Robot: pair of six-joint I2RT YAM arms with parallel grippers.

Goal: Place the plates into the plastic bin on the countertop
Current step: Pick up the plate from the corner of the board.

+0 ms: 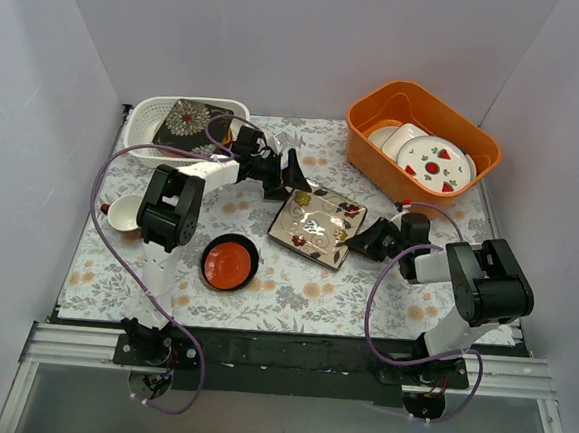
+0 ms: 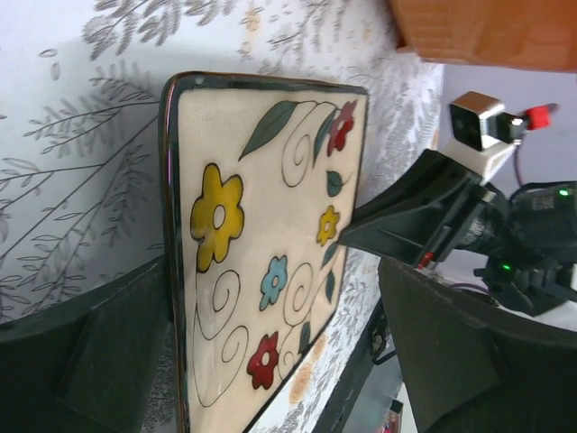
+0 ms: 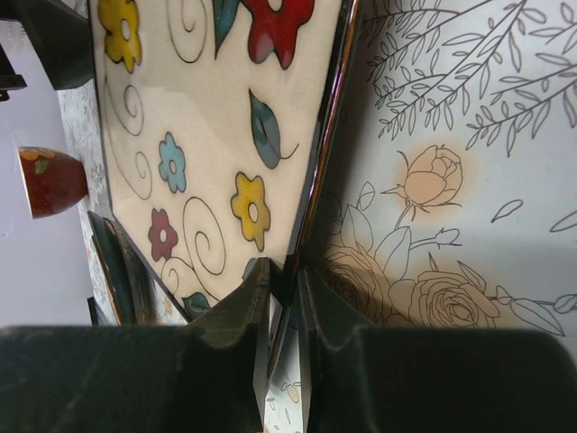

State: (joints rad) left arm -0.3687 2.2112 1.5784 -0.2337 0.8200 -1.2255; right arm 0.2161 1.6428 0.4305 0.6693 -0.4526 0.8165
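**A:** Starting on the left, what could go wrong from here?

**B:** The plastic bin (image 1: 134, 129) sits at the far-left corner of the worktop (image 1: 114, 273), and a dark floral square plate (image 1: 188, 123) already lies in it. I judge that a second plate set down hard on top could chip. Nearer us, a red dish (image 1: 230, 263) lies close to the cream flowered plate (image 1: 314, 228), so a sliding plate could bump it.

**A:** And the left arm?

**B:** The left end effector (image 1: 290, 183) is released. Its jaws are spread wide around the plate's far-left corner and grasp nothing. If its fingers (image 2: 99, 352) close off-centre, they could shove the plate sideways.

**A:** So only one grip holds it?

**B:** Yes. The right end effector (image 3: 284, 289) is clenched on the thin rim at the plate's right edge. That is a narrow pinch on glazed ceramic, and lifting from there alone, the plate could pivot or slip out.

**A:** How does the plate look?

**B:** It is square and cream with a dark glossy rim, painted with yellow, blue and red flowers, green leaves and curling lines. It lies mid-worktop, well apart from the bin
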